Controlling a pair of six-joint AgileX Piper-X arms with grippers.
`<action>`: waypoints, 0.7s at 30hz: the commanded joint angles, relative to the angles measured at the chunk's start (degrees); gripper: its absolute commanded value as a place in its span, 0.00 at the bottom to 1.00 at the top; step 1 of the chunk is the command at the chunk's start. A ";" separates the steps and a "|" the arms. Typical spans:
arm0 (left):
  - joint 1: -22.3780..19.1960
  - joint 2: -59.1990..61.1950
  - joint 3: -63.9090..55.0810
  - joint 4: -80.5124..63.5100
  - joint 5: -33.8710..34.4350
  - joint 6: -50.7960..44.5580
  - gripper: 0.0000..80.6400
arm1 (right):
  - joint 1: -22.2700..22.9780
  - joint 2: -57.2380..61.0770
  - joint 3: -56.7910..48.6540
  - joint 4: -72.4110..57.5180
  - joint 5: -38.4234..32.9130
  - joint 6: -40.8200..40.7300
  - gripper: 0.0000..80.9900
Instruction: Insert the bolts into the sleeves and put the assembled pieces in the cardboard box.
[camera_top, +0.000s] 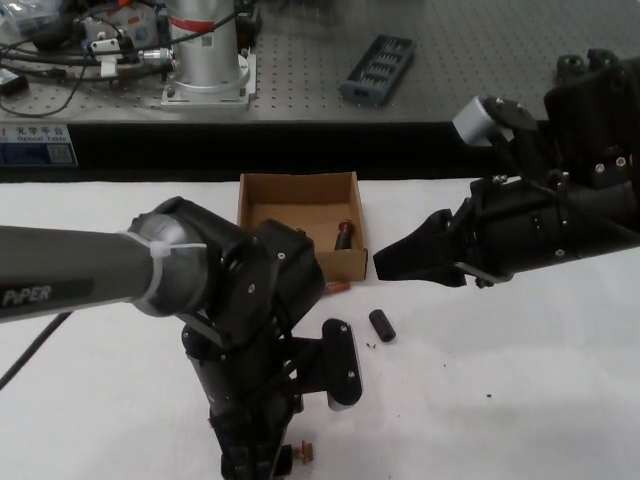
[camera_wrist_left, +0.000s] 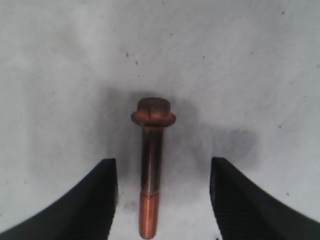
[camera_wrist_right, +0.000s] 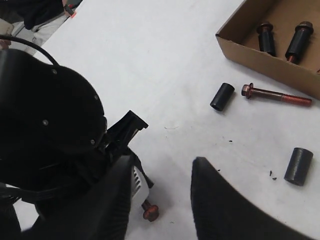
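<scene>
A copper bolt (camera_wrist_left: 151, 170) lies on the white cloth between the fingers of my open left gripper (camera_wrist_left: 162, 162), which points straight down over it near the front edge (camera_top: 303, 452). My right gripper (camera_wrist_right: 164, 162) hangs open above the cloth, just right of the cardboard box (camera_top: 345, 263). Two black sleeves (camera_wrist_right: 222, 96) (camera_wrist_right: 298, 166) and another loose bolt (camera_wrist_right: 275, 95) lie beside the box wall (camera_wrist_right: 260, 57). Two assembled pieces (camera_wrist_right: 266, 39) (camera_wrist_right: 299, 40) rest inside the box. One sleeve (camera_top: 381, 325) lies in front of the box, below the right gripper (camera_top: 390, 262).
The left arm's bulky wrist (camera_top: 240, 300) stands in front of the box and hides part of the cloth. Behind the cloth is a metal optical table with a steel column (camera_top: 205, 50), cables and a dark tray (camera_top: 377, 68).
</scene>
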 joint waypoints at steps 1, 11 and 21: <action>-0.29 1.62 -0.76 -1.16 0.33 -1.54 0.51 | -0.33 -0.89 -0.06 -1.41 -0.42 0.04 0.36; -0.29 2.26 -0.76 -2.43 0.47 -5.17 0.25 | -0.33 -0.89 -0.06 -1.41 -0.42 0.04 0.36; 0.28 2.09 -0.76 -4.03 -0.25 -26.91 0.01 | -0.33 -0.89 -0.06 -0.82 3.38 0.04 0.36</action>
